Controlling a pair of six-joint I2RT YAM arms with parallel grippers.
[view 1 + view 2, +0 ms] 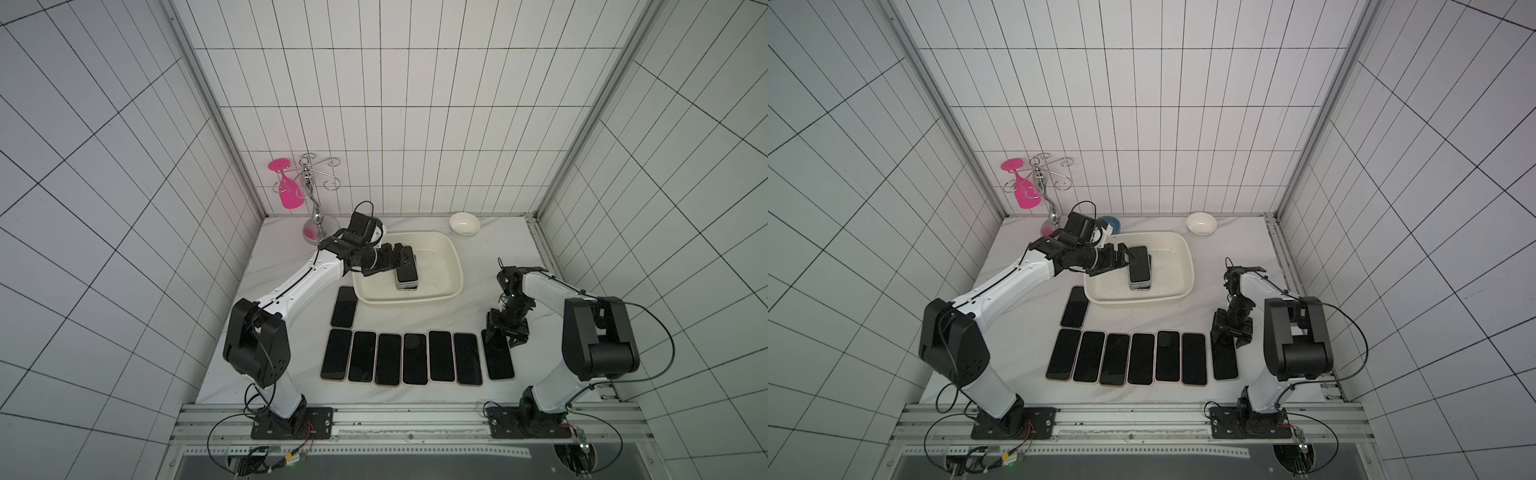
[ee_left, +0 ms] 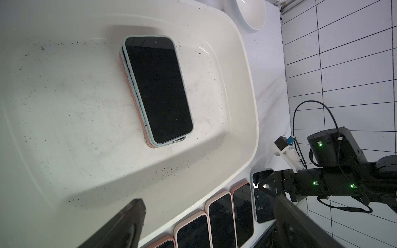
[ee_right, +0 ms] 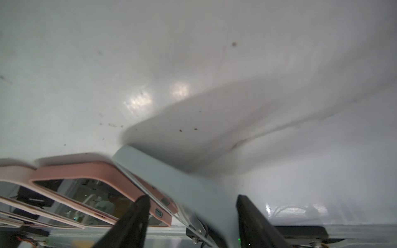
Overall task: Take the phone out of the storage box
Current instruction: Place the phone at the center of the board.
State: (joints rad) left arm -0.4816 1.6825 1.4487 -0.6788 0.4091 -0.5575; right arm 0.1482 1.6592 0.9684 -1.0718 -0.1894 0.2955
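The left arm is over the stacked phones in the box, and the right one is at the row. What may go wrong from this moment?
1. The top phone lies slightly askew on the stack in the storage box; the open left gripper may catch two phones or shove the stack.
2. The right gripper, jaws open, straddles the end phone of the row, close to its neighbour; lifting away may drag either.

White tiled walls [image 1: 395,104] with dark grout close in on three sides, metal posts [image 1: 215,112] climbing the back corners. Below sits a white marbled table [image 1: 436,318], evenly lit, with a metal rail [image 1: 415,417] across its front.
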